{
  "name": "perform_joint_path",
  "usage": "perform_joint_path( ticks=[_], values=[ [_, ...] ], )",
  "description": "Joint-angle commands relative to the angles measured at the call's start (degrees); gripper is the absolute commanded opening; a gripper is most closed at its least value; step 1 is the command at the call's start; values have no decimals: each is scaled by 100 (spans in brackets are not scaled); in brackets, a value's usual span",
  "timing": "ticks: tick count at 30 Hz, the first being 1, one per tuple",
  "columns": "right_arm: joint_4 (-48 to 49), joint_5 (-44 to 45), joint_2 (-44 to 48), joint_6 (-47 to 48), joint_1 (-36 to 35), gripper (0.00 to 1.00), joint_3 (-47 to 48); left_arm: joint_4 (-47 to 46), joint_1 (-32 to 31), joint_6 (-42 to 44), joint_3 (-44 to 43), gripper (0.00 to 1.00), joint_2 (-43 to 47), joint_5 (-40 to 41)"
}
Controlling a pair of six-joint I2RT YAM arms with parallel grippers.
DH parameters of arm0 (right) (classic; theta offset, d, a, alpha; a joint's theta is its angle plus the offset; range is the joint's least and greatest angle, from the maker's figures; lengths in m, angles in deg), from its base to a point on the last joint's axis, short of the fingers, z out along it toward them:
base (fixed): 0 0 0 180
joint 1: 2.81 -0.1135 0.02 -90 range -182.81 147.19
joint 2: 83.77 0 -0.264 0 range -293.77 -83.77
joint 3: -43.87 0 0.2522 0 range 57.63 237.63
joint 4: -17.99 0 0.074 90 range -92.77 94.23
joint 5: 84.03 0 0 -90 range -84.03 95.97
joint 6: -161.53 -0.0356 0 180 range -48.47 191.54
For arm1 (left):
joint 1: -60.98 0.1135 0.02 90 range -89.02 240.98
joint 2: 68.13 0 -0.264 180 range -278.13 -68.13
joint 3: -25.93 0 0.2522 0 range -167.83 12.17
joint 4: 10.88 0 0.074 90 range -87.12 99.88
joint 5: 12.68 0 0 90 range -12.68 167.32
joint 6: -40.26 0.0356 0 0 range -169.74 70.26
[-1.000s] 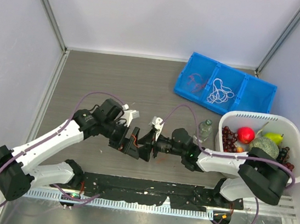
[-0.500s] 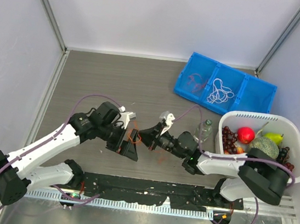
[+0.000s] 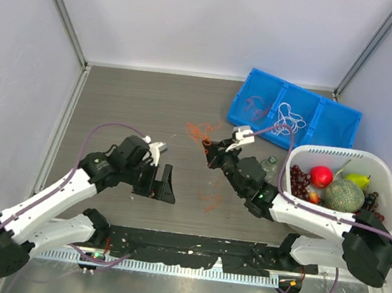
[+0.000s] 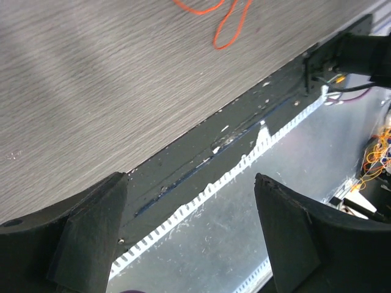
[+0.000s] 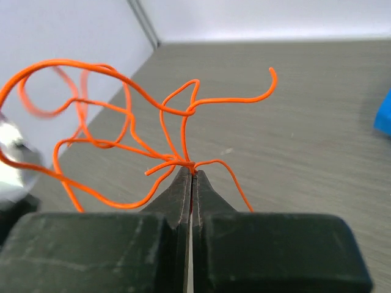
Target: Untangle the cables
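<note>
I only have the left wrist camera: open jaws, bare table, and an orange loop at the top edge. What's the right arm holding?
Observer: The right gripper is shut on a clump of orange cables. Their loops stand up in the air above the jaws.
Operator: And where are the white ones?
Observer: The white cables lie in the middle compartment of the blue bin, at the far right of the table.
</note>
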Motion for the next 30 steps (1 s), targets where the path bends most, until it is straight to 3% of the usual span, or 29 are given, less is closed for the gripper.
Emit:
perform_joint_path(
  ticks=[1, 3, 6, 7, 10, 11, 17, 22, 30],
  values=[
    [-1102, -556, -564, -228, -21, 1, 391, -356, 13, -34, -80, 87, 1102, 254],
    [-1680, -821, -934, -492, -21, 2, 628, -348, 13, -24, -133, 92, 1613, 832],
    [-3207, -1224, -1803, -712, -30, 30, 1357, -995, 22, -366, 147, 96, 2526, 1633],
    [-3466, -1330, -1927, -782, -48, 34, 1585, -1355, 22, -480, 331, 96, 2782, 1792],
    [-3741, -1472, -1720, -897, -101, 58, 1474, -2253, 22, -771, 877, 96, 3293, 2065],
    [-3741, -1533, -1605, -871, -101, 61, 1308, -2360, 22, -780, 921, 95, 3294, 2109],
    [-3671, -1726, -971, -3, -92, 64, 893, -2037, 22, -324, 641, 95, 2627, 2136],
    [-2846, -1885, -1356, 710, -92, 64, 778, -2097, 22, -332, 860, 94, 2468, 1838],
    [-2660, -2571, -2377, 984, -101, 55, 1034, -2519, 22, -806, 1475, 86, 2960, 1372]
  ],
)
